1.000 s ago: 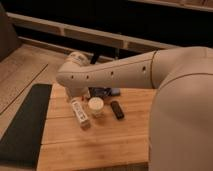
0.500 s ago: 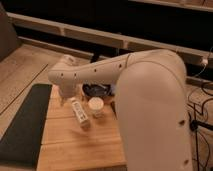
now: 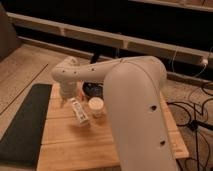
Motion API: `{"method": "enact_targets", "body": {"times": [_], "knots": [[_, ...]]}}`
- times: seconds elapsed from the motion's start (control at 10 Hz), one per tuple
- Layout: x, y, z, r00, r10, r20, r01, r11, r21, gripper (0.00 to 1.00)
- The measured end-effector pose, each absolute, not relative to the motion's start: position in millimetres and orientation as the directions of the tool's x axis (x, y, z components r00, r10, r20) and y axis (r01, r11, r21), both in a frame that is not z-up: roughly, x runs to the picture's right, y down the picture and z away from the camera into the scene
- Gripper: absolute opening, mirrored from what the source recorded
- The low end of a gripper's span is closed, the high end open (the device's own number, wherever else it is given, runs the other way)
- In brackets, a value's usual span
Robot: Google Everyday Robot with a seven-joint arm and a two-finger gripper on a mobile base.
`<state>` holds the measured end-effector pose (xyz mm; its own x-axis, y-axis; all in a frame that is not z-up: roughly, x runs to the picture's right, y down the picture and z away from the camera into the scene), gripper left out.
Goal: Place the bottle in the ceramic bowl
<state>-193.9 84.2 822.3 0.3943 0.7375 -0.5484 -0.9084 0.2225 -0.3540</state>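
I am hovering my open hand [image 3: 67, 100] just beside the bottle [image 3: 80, 113], lying ungrasped on the bench [image 3: 75, 146]; the ceramic bowl [image 3: 91, 90] is waiting.

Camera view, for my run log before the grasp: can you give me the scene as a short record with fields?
gripper: low over the table, just left of the bottle's far end; fingers open, nothing held
bottle: lying on its side on the wooden table
ceramic bowl: behind the cup, partly hidden by the arm
white cup: upright, right of the bottle
black mat: along the table's left side
task: bottle not yet in bowl
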Motion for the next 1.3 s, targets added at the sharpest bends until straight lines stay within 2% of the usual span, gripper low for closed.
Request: {"method": "enact_targets", "body": {"times": [0.4,0.9,1.3], "knots": [[-167.2,94.9,850.5,0.345,0.682,-0.645,-0.934,0.181,-0.308,0.65],[-166.8,109.5,867.9,0.355,0.607,-0.711,-0.934,0.194,-0.3,0.65],[-173.4,126.0,875.8,0.41,0.516,-0.752,-0.912,0.262,-0.317,0.65]]}}
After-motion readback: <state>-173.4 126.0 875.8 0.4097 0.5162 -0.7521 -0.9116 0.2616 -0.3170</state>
